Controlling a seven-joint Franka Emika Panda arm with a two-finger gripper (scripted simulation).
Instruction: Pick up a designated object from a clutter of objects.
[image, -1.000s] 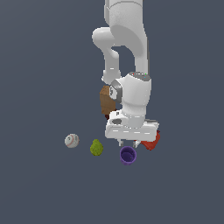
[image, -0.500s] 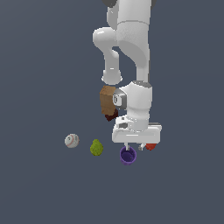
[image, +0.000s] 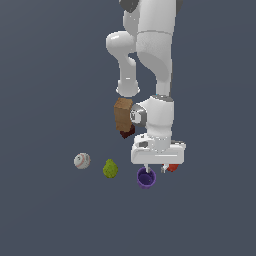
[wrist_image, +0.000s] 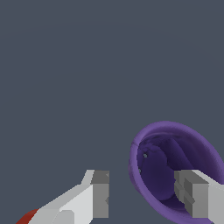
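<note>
Flat dark grey floor everywhere, nothing else for background. From my seat the purple cup (image: 146, 178) sits upright on the floor, mouth up, just to the exterior view's right of the green pear (image: 110, 168), with the baseball (image: 82, 160) further to the exterior view's left. The gripper (image: 154, 170) hangs right over the cup, spread wide and holding nothing. On the wrist view 1 finger (wrist_image: 194, 192) is inside the cup's hollow and the other finger (wrist_image: 99, 192) is outside the rim, so the near wall sits between them, not pinched. A red cup (image: 172, 167) peeks out behind the hand, and the tan box (image: 122, 113) with a dark brown block (image: 127, 132) stands further back.
</note>
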